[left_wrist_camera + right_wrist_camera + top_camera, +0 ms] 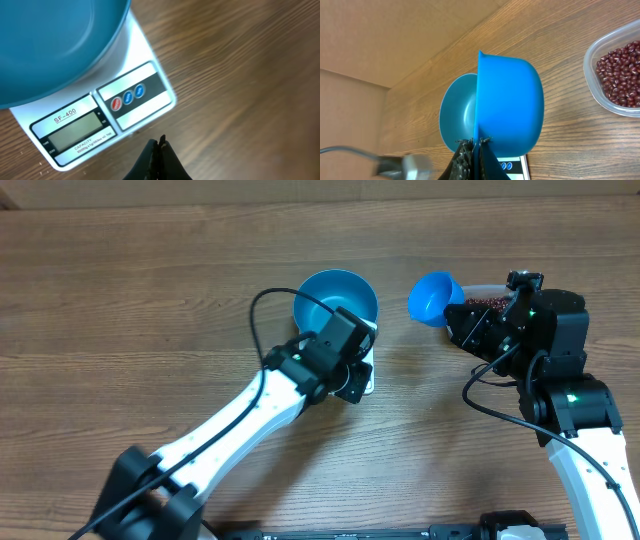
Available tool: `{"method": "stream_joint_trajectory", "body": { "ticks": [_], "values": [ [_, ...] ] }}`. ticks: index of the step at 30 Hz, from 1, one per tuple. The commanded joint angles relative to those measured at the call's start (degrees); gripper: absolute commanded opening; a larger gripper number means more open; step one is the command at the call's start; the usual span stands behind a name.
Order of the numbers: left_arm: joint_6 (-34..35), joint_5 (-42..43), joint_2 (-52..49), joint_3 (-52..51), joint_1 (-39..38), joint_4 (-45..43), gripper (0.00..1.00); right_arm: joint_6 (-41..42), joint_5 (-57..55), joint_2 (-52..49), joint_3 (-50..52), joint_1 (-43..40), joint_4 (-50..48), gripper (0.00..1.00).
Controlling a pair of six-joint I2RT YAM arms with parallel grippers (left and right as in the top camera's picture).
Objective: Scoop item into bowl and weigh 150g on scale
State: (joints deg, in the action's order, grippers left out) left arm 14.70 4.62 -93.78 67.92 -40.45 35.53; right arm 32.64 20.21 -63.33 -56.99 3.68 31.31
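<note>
- The left gripper (158,150) has its jaws pressed together with nothing between them.
- It hangs over the bare wooden table (250,75), just off the front edge of the scale (75,130), near the three round buttons and not touching them.
- The scale is white, and its grey display is blank.
- The bowl (50,45) sits on the scale's platform, well ahead of the left jaws. Its inside shows plain blue.
- The right gripper (477,147) is clamped on the small blue scoop (512,100), gripping it at its lower edge.
- The scoop is held up on its side. From overhead its hollow looks blue, with no load visible.
- The beans (620,75) lie as a maroon heap in the clear plastic tub (590,70), off to the right of the scoop and clear of the right jaws.
- In the overhead view the tub sits right beside the right gripper, with the scoop between the tub and the bowl.
</note>
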Motion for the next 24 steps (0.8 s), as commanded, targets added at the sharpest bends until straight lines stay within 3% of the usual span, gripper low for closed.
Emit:
{"method": "stream_joint_trajectory", "body": {
  "ticks": [1, 12, 24],
  "values": [
    [-4.44, -3.76, -5.27, 0.39, -0.07, -1.07, 0.04, -1.07, 0.46, 0.26, -1.22, -0.35, -0.02, 0.04],
    [-5.77, -9.09, -9.77, -0.94, -0.20, -5.16, 0.04, -1.44, 0.26, 0.26, -1.22, -0.35, 0.44, 0.04],
    [-5.70, -9.18, -9.99, -7.04, -0.46, -13.25, 0.04, -1.68, 0.26, 0.26, -1.22, -0.35, 0.37, 0.04]
  ]
}}
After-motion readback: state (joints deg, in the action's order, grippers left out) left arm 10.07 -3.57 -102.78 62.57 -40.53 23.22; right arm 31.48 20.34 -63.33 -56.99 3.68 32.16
